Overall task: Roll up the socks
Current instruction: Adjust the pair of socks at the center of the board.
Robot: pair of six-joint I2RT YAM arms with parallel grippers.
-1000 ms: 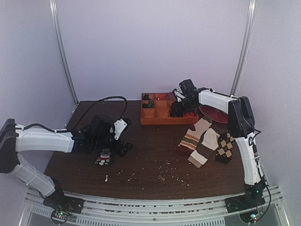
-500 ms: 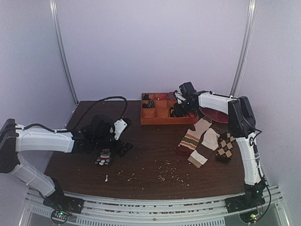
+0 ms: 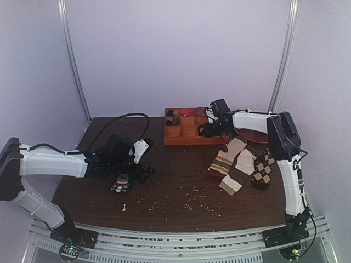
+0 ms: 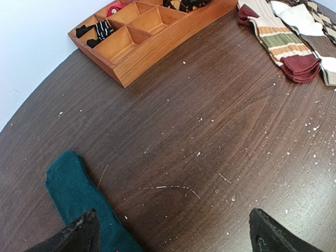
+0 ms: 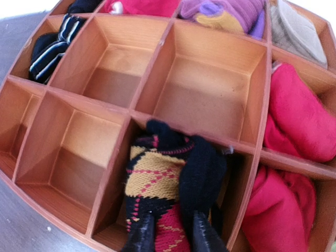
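Rolling appears to be finished for this pair. The black knitted socks with red and orange argyle diamonds (image 5: 168, 178) are seen bundled into a compact roll. The roll is lodged in a compartment of the partitioned wooden tray (image 5: 152, 68), between an empty compartment and one filled with red cloth. It is pinched by the right gripper (image 5: 171, 236), whose two dark fingers are closed onto its near end, so the roll is judged placed but not yet released. What is left, it is judged, is for the grip to be let go and the arm lifted clear without the bundle being dragged out or loosened.

The left gripper (image 4: 173, 233) is held low over the dark wooden table (image 4: 210, 131), its fingers spread wide with nothing between them. A dark teal sock (image 4: 73, 189) lies flat just beside one finger. Across the table, folded beige striped socks with maroon toes (image 4: 278, 42) and a brown-and-beige argyle sock (image 3: 263, 170) are laid unrolled. Whether these are meant to be rolled too cannot be settled.
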